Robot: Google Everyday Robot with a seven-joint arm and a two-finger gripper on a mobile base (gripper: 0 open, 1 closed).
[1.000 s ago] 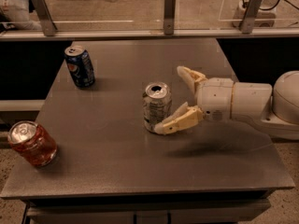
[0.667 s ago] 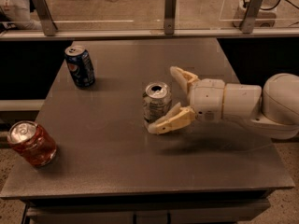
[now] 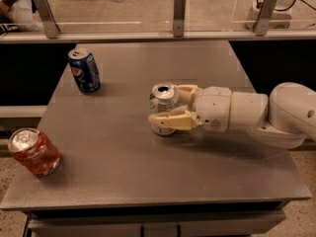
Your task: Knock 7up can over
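Silvery 7up can (image 3: 164,104) stands upright between the pincer's (image 3: 174,105) fingers.

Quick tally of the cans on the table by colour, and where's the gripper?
Silvery-white 7up can: 1, upright
Dark blue can: 1, upright, far left
Red-orange can: 1, near left corner
Total: 3 cans
The gripper is at the 7up can, one finger on either side.

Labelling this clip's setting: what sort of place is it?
Probably a robot test area: a bare grey table, clear barrier panels on posts behind, three cans. The pincer sits around the upright 7up can.
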